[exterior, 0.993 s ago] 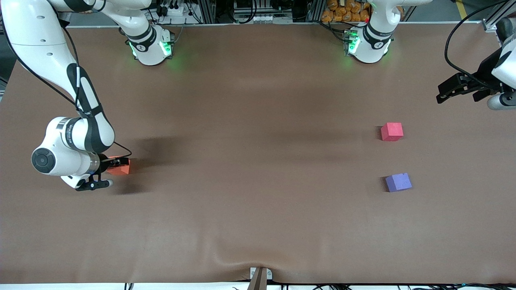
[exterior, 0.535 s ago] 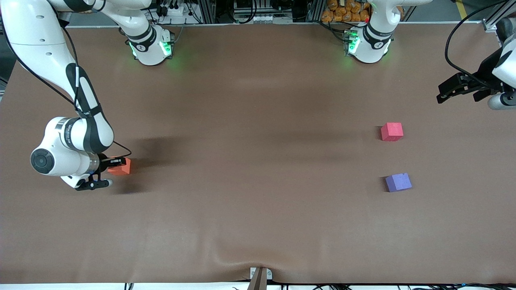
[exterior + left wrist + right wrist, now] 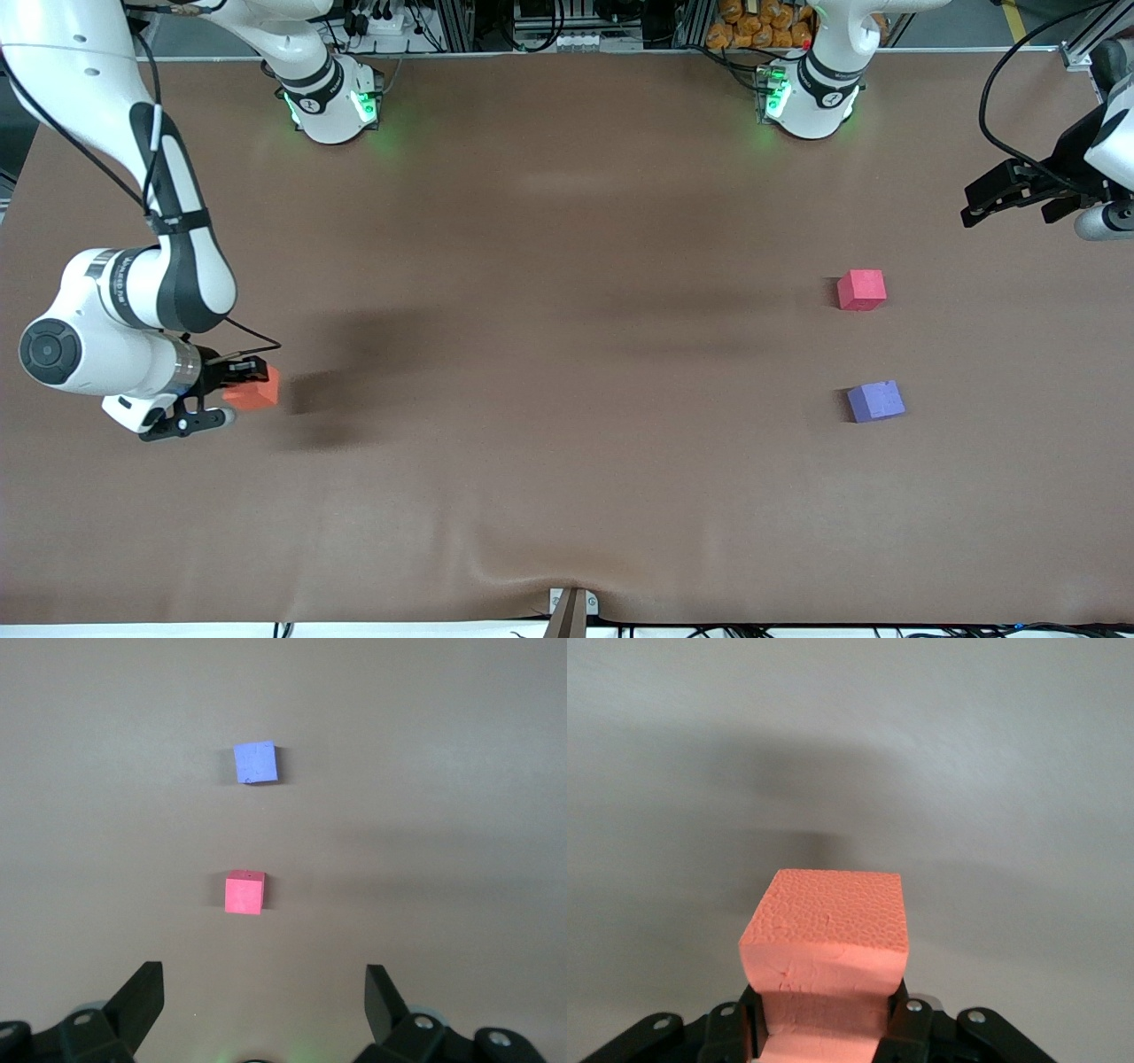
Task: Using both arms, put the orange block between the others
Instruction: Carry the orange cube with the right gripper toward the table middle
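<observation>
My right gripper is shut on the orange block, holding it just above the table at the right arm's end; the foam is squeezed between the fingers. The orange block is in the lower middle of the right wrist view. The pinkish-red cube and the purple-blue cube rest on the table toward the left arm's end, the purple-blue one nearer the front camera, with a gap between them. My left gripper hangs open above the table edge at that end, and its wrist view shows the pinkish-red cube and the purple-blue cube.
The brown table mat has a wrinkle near its front edge. The arm bases with green lights stand along the edge farthest from the front camera.
The right gripper's fingers closed on the orange block. It then lifted the block off the mat and moved slightly toward the right arm's end of the table. The left arm stayed still.
</observation>
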Robot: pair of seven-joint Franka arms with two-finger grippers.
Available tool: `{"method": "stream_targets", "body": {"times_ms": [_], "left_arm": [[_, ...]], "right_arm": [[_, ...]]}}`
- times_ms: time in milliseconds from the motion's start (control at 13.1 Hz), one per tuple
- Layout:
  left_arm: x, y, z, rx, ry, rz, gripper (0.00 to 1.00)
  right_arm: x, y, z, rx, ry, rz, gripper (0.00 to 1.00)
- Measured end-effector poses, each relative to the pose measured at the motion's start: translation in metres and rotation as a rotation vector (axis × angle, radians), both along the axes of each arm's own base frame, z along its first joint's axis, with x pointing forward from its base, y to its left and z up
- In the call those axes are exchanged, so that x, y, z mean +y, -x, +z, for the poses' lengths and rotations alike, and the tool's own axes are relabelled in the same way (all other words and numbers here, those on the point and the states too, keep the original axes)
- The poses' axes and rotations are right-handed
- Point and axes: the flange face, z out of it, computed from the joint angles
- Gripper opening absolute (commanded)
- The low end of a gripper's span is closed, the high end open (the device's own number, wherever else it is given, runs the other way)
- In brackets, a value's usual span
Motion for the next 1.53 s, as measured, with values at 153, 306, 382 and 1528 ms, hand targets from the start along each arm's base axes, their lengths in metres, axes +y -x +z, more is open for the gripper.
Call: {"method": "stream_targets", "body": {"times_ms": [153, 306, 382, 1528], "left_arm": [[0.000, 0.000, 0.000, 0.000, 0.000, 0.000, 1.00], [0.000, 0.000, 0.000, 0.000, 0.000, 0.000, 1.00], [0.000, 0.000, 0.000, 0.001, 0.000, 0.000, 1.00], [-0.001, -0.002, -0.004, 0.007, 0.000, -0.001, 1.00]], "right_arm": [[0.050, -0.001, 0.003, -0.007, -0.063, 0.047, 0.00], [0.105, 0.001, 0.001, -0.002, -0.138, 0.086, 0.00], [0.132, 0.004, -0.003, 0.005, -0.166, 0.101, 0.00], [0.410, 0.121, -0.031, 0.131, -0.089, -0.159, 0.00]]}}
